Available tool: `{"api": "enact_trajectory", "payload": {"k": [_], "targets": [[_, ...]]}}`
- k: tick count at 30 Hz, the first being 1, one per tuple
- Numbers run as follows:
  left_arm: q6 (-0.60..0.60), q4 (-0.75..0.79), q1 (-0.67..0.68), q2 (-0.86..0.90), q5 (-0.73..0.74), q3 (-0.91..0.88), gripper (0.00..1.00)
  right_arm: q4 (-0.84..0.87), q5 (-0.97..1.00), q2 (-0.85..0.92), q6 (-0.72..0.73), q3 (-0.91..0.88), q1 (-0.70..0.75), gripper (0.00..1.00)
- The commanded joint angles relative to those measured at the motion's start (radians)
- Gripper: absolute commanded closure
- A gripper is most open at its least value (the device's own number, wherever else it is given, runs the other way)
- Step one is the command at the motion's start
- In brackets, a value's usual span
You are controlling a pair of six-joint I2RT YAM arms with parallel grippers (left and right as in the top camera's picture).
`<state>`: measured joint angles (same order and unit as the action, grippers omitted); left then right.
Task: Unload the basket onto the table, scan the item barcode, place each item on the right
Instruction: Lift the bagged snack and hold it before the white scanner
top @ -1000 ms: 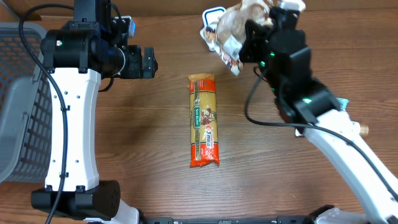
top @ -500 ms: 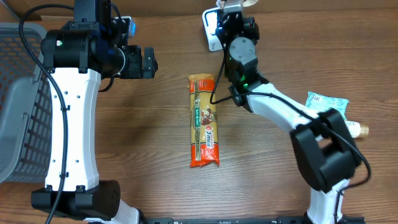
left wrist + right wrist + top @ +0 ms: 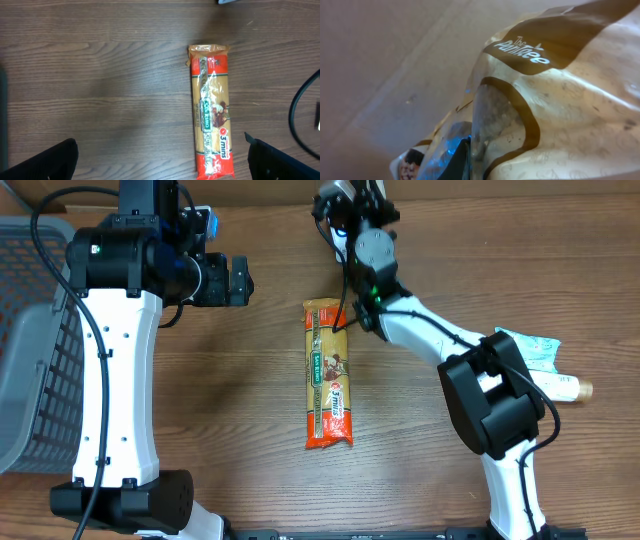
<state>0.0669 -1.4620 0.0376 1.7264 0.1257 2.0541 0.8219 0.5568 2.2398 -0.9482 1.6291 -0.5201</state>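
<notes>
We see left arm (image 3: 115,380) raised, left gripper (image 3: 160,150) pointing down at table (image 3: 100,75), jaws wide, empty. Right arm (image 3: 430,340) reaches to far edge, right gripper (image 3: 340,202) pinched tight on bag (image 3: 560,100).

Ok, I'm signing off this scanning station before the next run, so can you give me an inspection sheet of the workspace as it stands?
Surface: wooden table, no spills seen.
Job's things: pasta packet lying flat mid-table, nothing touching it; gold and brown bag held up at the far edge; no scanner seen.
Clutter: teal packet and what looks like a bottle at the right, partly behind the arm.
Grippers: left gripper open and empty; right gripper shut on the bag.
Cables: black cable along the left arm; another loops by the right arm, near the packet's top end.
Surroundings: grey basket at the left edge.
</notes>
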Motion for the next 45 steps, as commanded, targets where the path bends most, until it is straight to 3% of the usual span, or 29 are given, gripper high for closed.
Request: {"api": "enact_trajectory", "payload": {"k": [1,8,19,29,41,45], "targets": [[-0.023,0.000,0.002,0.003,-0.003,0.003,0.01,-0.054,-0.055,0.066,-0.192,0.111,0.025,0.96],[-0.023,0.000,0.002,0.003,-0.003,0.003,0.00,-0.068,-0.142,0.171,-0.561,0.124,0.023,0.96],[-0.023,0.000,0.002,0.003,-0.003,0.003,0.00,-0.102,-0.204,0.202,-0.914,0.123,0.020,0.96],[-0.023,0.000,0.002,0.003,-0.003,0.003,0.01,-0.185,-0.208,0.202,-1.043,0.123,0.016,0.96],[-0.023,0.000,0.010,0.003,-0.003,0.003,0.00,-0.182,-0.207,0.201,-1.041,0.123,0.005,0.96],[-0.023,0.000,0.009,0.003,-0.003,0.003,0.00,-0.181,-0.203,0.174,-0.929,0.123,0.004,0.96]]}}
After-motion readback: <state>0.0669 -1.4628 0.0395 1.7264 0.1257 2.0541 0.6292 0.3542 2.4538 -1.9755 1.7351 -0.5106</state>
